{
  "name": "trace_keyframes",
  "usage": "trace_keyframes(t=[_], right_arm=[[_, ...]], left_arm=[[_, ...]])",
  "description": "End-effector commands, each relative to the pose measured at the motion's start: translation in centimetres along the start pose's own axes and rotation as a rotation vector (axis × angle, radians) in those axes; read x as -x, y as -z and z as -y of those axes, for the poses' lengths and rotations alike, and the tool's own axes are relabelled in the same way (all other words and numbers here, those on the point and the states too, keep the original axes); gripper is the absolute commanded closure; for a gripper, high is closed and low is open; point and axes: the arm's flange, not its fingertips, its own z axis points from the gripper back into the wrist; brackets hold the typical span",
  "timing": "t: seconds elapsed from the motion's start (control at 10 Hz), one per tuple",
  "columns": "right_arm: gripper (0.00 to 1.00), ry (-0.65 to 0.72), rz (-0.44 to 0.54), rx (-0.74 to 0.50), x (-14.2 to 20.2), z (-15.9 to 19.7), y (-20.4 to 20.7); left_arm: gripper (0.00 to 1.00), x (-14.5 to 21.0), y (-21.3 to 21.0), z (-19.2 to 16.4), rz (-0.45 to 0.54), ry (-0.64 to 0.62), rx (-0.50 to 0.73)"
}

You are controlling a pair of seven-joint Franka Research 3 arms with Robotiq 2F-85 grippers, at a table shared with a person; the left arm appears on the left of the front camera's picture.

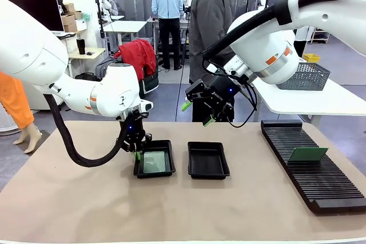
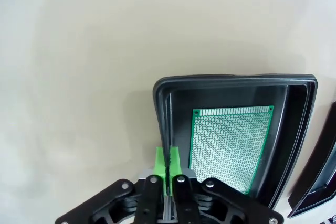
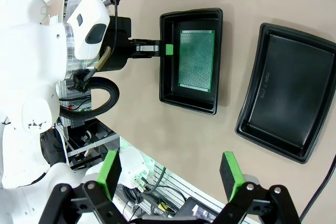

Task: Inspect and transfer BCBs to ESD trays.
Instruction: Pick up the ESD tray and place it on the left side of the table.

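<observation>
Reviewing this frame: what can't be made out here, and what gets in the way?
- Left wrist view: near end of the flat board in the left tray, behind the left gripper; most of the right tray, cut by the picture edge.
- Front view: lower edge of the racked board, sunk in the rack slots; its surface, too small.
- Right wrist view: faint marking on the right tray's floor, too small to read.

left tool [image 1: 137, 154] crowding rim of left tray [image 1: 153, 175], right tray [image 1: 210, 176] unobstructed, bare table [image 1: 181, 163] between
</observation>
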Motion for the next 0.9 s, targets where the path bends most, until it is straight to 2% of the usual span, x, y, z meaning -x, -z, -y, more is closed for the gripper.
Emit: trace_keyframes(t=[0.0, 0.3, 0.4, 0.8], right_arm=[[0.0, 0.009, 0.004, 0.015, -0.3, -0.1, 0.1], [0.0, 0.009, 0.004, 0.015, -0.3, -0.1, 0.1], [0.0, 0.009, 0.004, 0.015, -0.3, -0.1, 0.1], [0.0, 0.009, 0.004, 0.015, -0.3, -0.1, 0.1]], left_arm=[[1.0, 0.0, 0.0, -0.1, 0.006, 0.001, -0.012], [1.0, 0.0, 0.0, -0.1, 0.006, 0.001, -0.012], [0.97, 0.0, 0.0, 0.0, 0.0, 0.0, 0.0], [0.97, -2.0, -3.4, -3.3, -0.015, 0.074, 0.051]])
